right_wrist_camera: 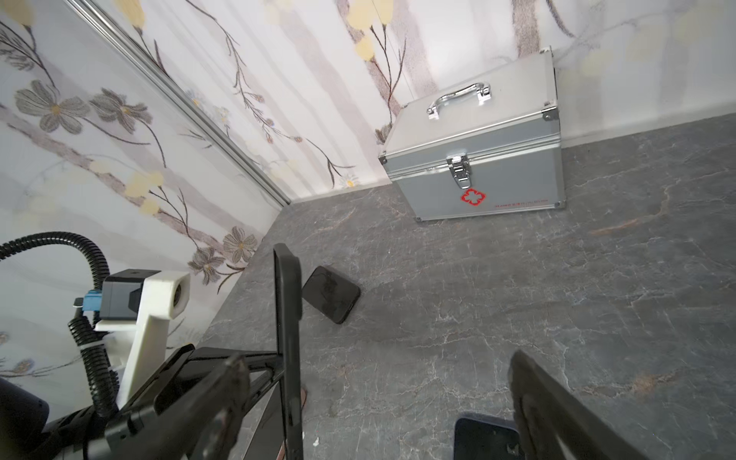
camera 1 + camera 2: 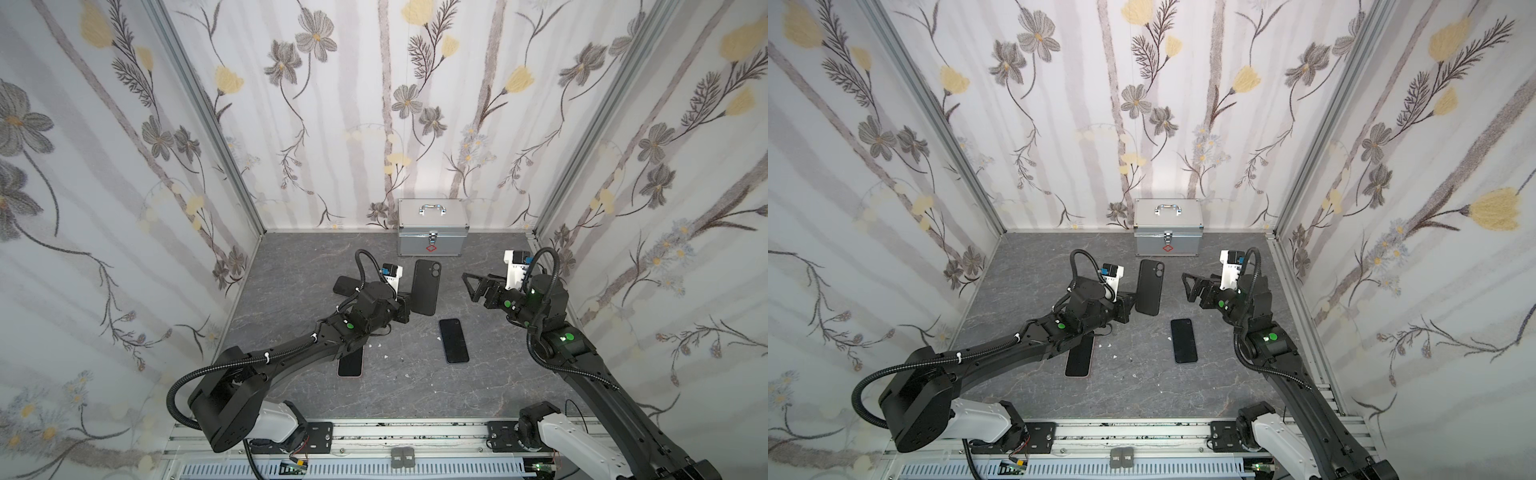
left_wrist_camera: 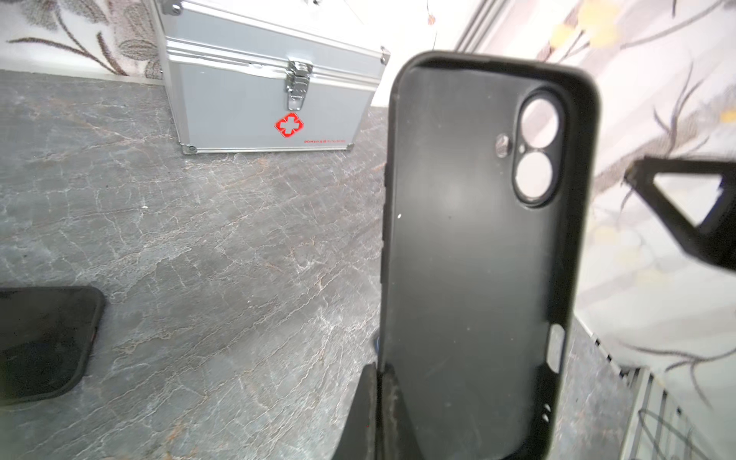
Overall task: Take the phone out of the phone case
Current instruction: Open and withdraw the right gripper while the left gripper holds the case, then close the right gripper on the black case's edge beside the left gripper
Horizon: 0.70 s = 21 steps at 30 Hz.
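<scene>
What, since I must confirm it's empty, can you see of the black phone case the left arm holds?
The phone case is black, matte, rubbery-looking plastic, and empty: its inner face shows, with two round camera holes, a smaller hole beside them and side cutouts. The left pincer is shut on one long edge near its bottom end, holding it up. Nothing else touches it; the open right pincer is apart.

Both top views look down from high at the front and share the whole counter (image 2: 395,395) and the silver box (image 2: 430,237) at the back. The left wrist camera sits very close to the black case (image 3: 458,278), facing the box. The right wrist camera sees that case edge-on, the box farther off.
</scene>
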Available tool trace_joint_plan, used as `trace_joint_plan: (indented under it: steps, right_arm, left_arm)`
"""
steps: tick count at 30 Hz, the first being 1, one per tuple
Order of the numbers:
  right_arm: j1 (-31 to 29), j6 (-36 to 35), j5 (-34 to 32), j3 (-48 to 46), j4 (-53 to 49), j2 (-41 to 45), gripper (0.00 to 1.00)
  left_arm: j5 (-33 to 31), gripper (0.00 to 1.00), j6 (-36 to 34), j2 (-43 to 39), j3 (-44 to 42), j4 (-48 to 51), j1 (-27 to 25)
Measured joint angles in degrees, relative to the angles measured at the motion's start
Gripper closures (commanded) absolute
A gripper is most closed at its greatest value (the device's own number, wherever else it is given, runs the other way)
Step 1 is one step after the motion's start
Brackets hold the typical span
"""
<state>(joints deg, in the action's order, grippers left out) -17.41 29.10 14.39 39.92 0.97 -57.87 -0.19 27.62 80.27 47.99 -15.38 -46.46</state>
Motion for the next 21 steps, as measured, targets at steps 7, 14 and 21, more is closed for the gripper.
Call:
trace_joint_plan:
  steps: [7, 14, 21]
  right_arm:
    - [-1.6, 1.9, 3.3, -6.3, 11.9, 0.3, 0.19]
    - [-11.2, -0.8, -2.4, 0.7, 9.6, -8.7, 0.38]
    - [-16.0, -3.1, -14.4, 10.0, 1.3, -19.1, 0.51]
  left_arm:
    - [-4.0, 1.00, 9.4, 2.9, 1.4, -1.4, -0.9]
    - [-6.8, 1.00, 11.8, 6.2, 4.4, -0.2, -2.4]
    - [-10.3, 1.00, 11.8, 7.5, 7.6, 2.4, -3.7]
